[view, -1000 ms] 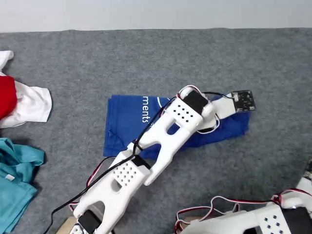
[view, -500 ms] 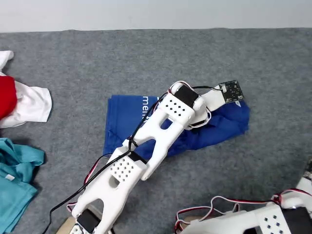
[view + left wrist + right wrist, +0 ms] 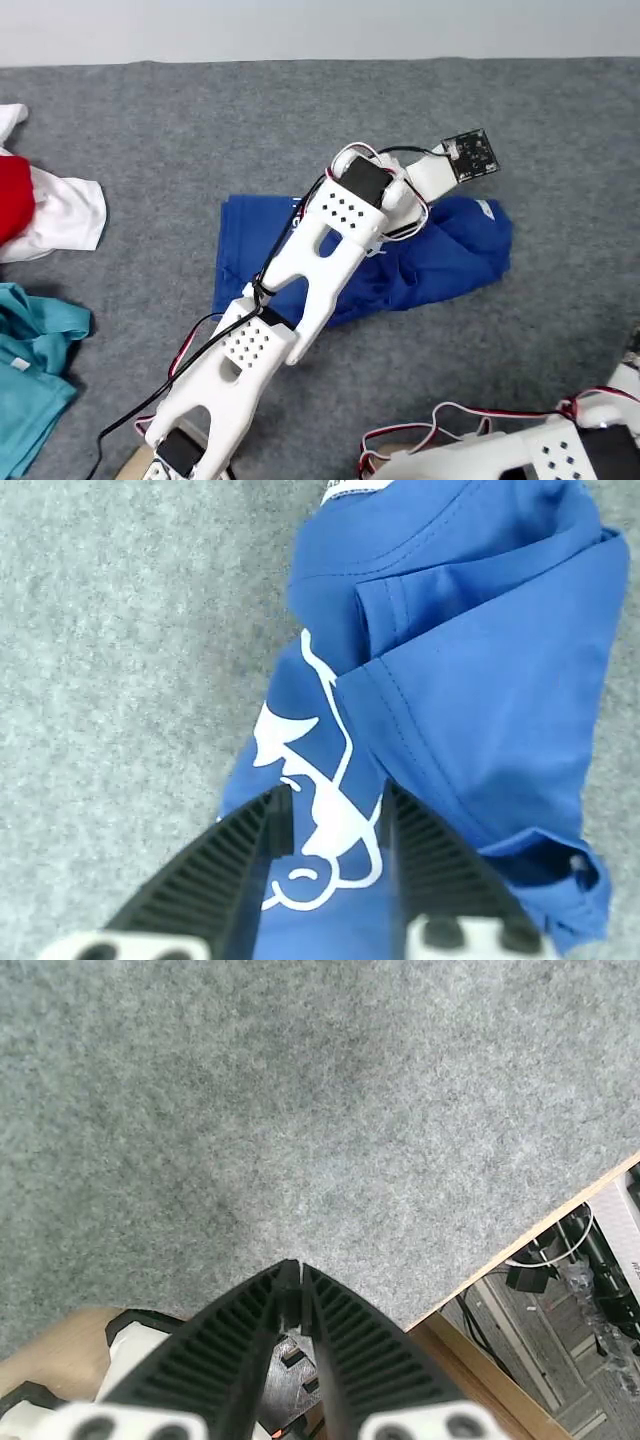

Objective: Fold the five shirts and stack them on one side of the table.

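A blue shirt [image 3: 455, 255] with white print lies partly folded at the middle of the grey table. My left arm stretches over it from the near side. In the left wrist view my left gripper [image 3: 335, 800] is part open over a fold of the blue shirt [image 3: 480, 680], with cloth showing between the black fingers [image 3: 250, 840] and bunched cloth beyond them. My right arm [image 3: 560, 450] rests at the near right corner. The right gripper [image 3: 292, 1270] is shut on nothing, above bare grey mat near the table's edge.
A white shirt [image 3: 65, 215] with a red one [image 3: 12, 195] lies at the far left, and a teal shirt [image 3: 30, 350] sits at the near left. The table's wooden edge [image 3: 470, 1310] runs close to my right gripper. Cables trail beside the right arm.
My left arm has risen and drawn toward the far side. The cloth has bunched up and my arm now hides most of the white print from above. The right arm has kept still.
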You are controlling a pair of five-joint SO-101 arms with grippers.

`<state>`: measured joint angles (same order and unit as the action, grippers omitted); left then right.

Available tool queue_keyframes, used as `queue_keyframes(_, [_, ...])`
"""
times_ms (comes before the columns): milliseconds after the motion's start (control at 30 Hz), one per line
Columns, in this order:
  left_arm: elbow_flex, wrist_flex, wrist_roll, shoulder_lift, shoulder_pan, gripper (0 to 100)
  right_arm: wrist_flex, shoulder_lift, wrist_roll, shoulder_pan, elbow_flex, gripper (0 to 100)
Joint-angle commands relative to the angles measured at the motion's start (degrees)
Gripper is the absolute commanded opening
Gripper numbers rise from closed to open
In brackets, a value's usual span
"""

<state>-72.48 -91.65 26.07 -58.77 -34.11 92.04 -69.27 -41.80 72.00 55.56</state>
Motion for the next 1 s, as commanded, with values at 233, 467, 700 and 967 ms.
queue_keyframes(233, [-4.26,-7.03,-0.97,4.22,-2.9,15,-0.84,-0.57,0.35,0.04,0.26,1.0])
queue_keyframes(467, [-0.31,-8.97,-6.07,7.03,-9.49,15,-1.19,-0.57,0.35,-0.92,0.44,1.0])
queue_keyframes(700, [8.31,-8.88,-6.07,7.47,-9.14,15,-1.1,-0.57,0.35,-2.68,0.44,1.0])
queue_keyframes(967, [14.11,-8.79,-5.89,7.12,-3.52,15,-1.19,-0.57,0.35,-2.77,0.44,1.0])
